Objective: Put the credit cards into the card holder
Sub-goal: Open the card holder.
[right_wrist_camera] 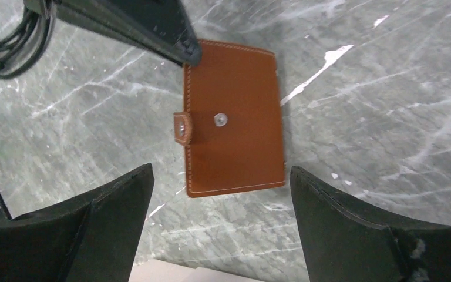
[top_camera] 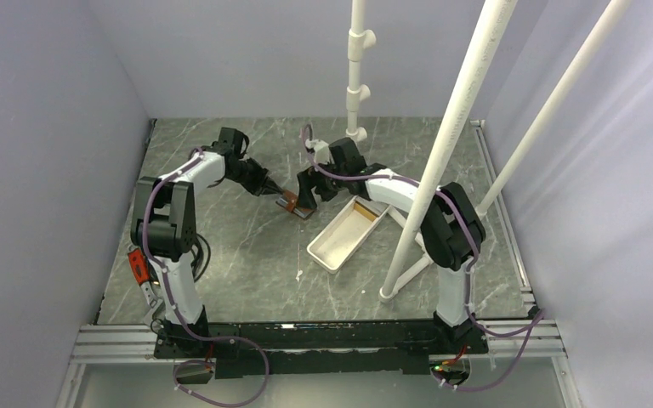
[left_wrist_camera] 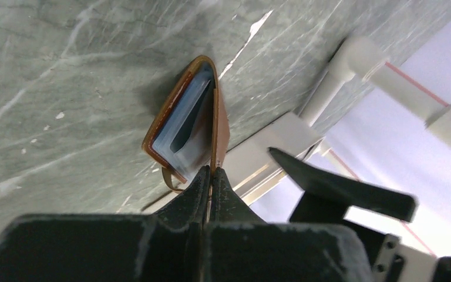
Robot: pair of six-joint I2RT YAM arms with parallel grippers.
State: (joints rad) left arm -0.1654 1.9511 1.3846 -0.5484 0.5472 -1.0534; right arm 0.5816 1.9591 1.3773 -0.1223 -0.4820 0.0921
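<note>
Card holder (right_wrist_camera: 235, 117) is held above the table (right_wrist_camera: 387, 88), centre, with clear plastic sleeves (left_wrist_camera: 179, 132) visible inside. Left gripper (left_wrist_camera: 211, 176) pinches the cover edge — a thin hold; if it slips, the card holder would likely drop to the table. Right gripper (right_wrist_camera: 220, 171) hovers beside it, jaws spread, empty.

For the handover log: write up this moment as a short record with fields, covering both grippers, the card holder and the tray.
left gripper: shut, pinching one edge of the card holder
right gripper: open, beside the card holder, jaws either side, not touching it
card holder: brown leather, held in the air, cover ajar, snap strap unfastened
inside: clear plastic sleeves show
loose cards: none in view
white tray: on the table beside the right arm
</note>
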